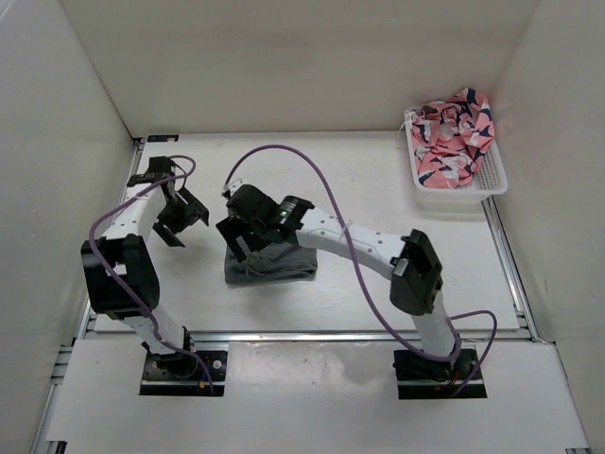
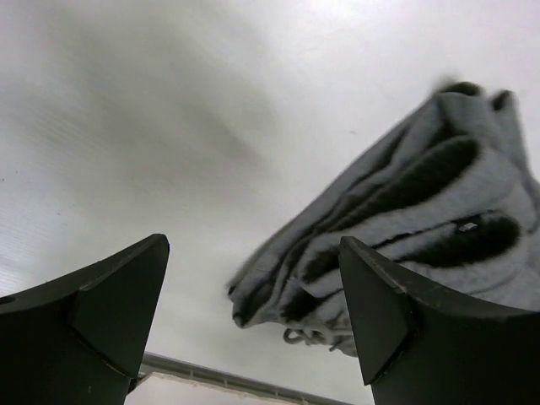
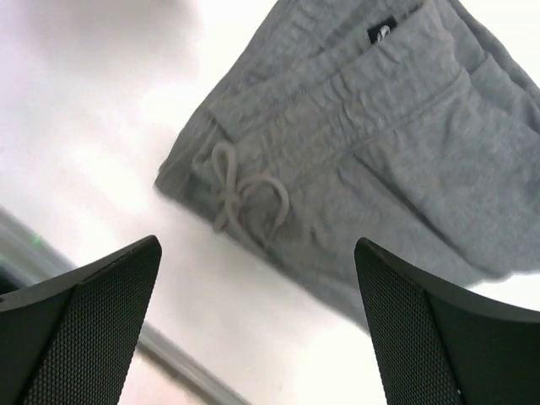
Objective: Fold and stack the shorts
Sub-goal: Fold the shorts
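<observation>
The grey shorts (image 1: 279, 266) lie folded in a small bundle on the white table, near its front middle. In the right wrist view the shorts (image 3: 371, 143) show their gathered waistband and tied drawstring (image 3: 245, 196). In the left wrist view they (image 2: 422, 219) lie ahead to the right, in stacked folds. My right gripper (image 1: 243, 237) hovers well above the bundle's back left, open and empty. My left gripper (image 1: 180, 219) is open and empty, to the left of the shorts and apart from them.
A white basket (image 1: 492, 176) at the back right holds pink patterned cloth (image 1: 454, 135). White walls close in the table on the left, back and right. A metal rail (image 1: 312, 335) runs along the table's front edge.
</observation>
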`<action>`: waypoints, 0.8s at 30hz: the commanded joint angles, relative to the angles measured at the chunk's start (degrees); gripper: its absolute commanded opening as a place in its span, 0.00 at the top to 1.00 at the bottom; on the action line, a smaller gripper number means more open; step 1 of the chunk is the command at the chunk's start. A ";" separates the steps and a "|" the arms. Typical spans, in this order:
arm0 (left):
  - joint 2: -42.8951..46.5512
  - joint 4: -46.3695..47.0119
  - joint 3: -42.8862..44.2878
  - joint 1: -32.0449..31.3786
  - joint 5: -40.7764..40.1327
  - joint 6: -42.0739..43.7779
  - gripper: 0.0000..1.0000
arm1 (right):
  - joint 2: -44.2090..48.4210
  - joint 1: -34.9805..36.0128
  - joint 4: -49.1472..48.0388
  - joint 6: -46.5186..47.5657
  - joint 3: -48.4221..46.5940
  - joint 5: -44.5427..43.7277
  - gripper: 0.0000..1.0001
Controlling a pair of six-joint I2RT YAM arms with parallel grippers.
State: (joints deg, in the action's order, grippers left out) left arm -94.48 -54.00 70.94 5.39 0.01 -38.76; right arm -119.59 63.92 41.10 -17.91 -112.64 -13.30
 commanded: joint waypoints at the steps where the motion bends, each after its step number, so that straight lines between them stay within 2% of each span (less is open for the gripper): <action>1: 2.54 -3.12 5.25 -2.39 -2.45 2.02 0.07 | 13.57 -0.63 -5.68 -1.07 6.86 0.91 0.00; 2: 2.54 -3.74 6.13 -4.05 -3.17 2.03 0.07 | 15.68 -1.25 -6.38 -2.64 9.43 0.39 0.00; 4: 2.54 -3.75 7.81 -5.91 -3.17 3.60 0.13 | 22.62 -3.79 -8.22 -4.32 15.75 -0.24 0.09; 5: 2.54 -3.75 8.34 -7.13 -3.17 4.13 0.14 | 25.00 -4.93 -8.75 -6.50 22.48 -0.24 0.13; 6: 2.54 -3.75 9.73 -10.36 -3.70 4.66 0.16 | 29.28 -7.64 -9.37 -7.65 25.86 -0.24 0.21; 8: 0.71 -3.75 11.58 -14.42 -4.40 5.45 0.16 | 33.18 -10.73 -9.37 -9.94 34.88 0.81 0.22; 9: -1.56 -3.75 14.03 -18.62 -5.28 6.06 0.16 | 36.59 -14.23 -9.37 -11.78 37.64 1.60 0.22; 12: -8.76 -5.50 18.87 -25.49 -8.53 6.07 0.09 | 42.48 -21.35 -9.37 -13.99 46.70 4.58 0.22; 15: -15.97 -6.65 25.47 -27.18 -10.65 5.54 0.03 | 46.88 -26.37 -8.76 -13.99 51.45 6.18 0.21; 17: -19.06 -6.65 28.81 -27.71 -10.65 5.54 0.03 | 49.00 -28.66 -8.23 -13.99 52.17 6.71 0.21; 19: -22.50 -6.65 31.53 -27.71 -9.33 5.54 0.09 | 49.71 -29.46 -7.44 -13.47 52.87 7.24 0.21; 20: -23.38 -6.65 32.15 -27.71 -8.02 6.06 0.18 | 49.72 -30.08 -6.66 -13.47 52.87 7.24 0.21; 22: -24.61 -6.65 32.69 -27.71 -7.23 6.07 0.23 | 49.72 -30.60 -6.12 -13.47 52.87 7.24 0.21; 24: -25.14 -7.43 33.30 -27.71 -7.83 6.60 0.37 | 49.72 -31.13 -6.12 -13.47 52.87 7.24 0.21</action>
State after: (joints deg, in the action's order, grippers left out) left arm -122.19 -59.59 101.12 -22.72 -7.05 -33.19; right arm -70.89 33.63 34.98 -31.14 -59.05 -7.22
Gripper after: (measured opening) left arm 0.663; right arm 0.792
